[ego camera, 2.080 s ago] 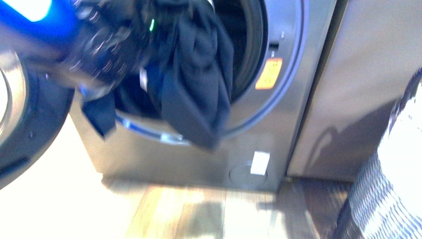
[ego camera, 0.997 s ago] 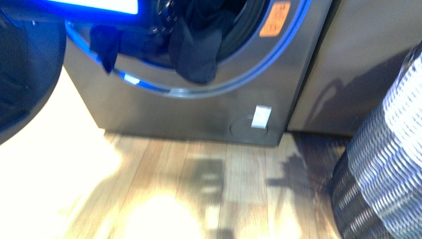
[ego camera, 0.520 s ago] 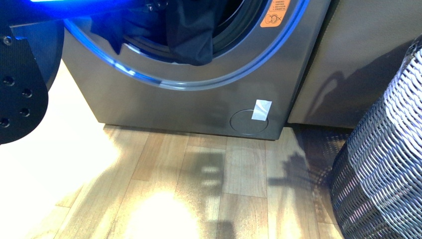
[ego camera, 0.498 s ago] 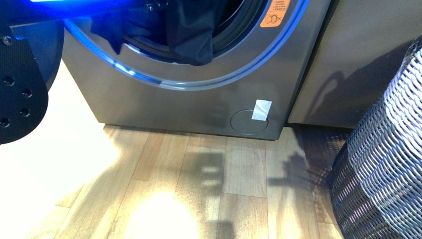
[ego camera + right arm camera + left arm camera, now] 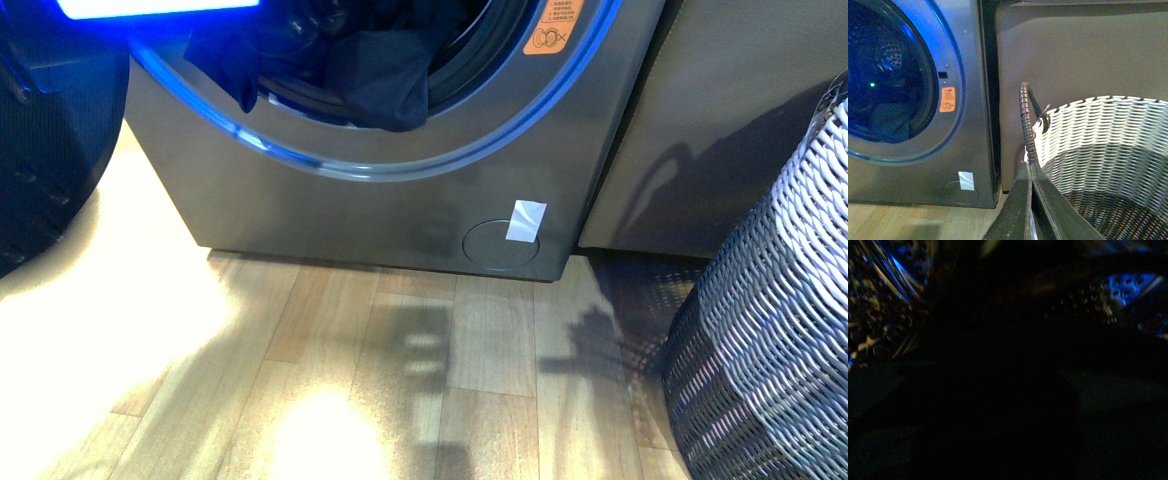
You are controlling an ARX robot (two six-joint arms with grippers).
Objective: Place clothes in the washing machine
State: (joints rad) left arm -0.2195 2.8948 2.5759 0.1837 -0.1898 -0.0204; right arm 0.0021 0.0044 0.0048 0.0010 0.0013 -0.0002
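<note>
In the front view you are looking at the washing machine (image 5: 400,190) with its porthole open; the clothes (image 5: 375,85) are lying in the drum mouth, one dark fold draping over the lower rim and a smaller piece hanging at the rim's left part. The left arm (image 5: 150,12), glowing blue, is reaching into the opening, its gripper hidden, so you cannot tell its state. The woven basket (image 5: 770,340) is standing on the wooden floor (image 5: 400,400) to the right. The left wrist view is dark. In the right wrist view the right gripper (image 5: 1032,210) is showing its fingers pressed together, gripping nothing, just over the basket (image 5: 1098,145), beside the cabinet (image 5: 1073,50); the clothes (image 5: 888,120) are sitting low in the machine (image 5: 968,100) near the orange sticker (image 5: 947,99).
</note>
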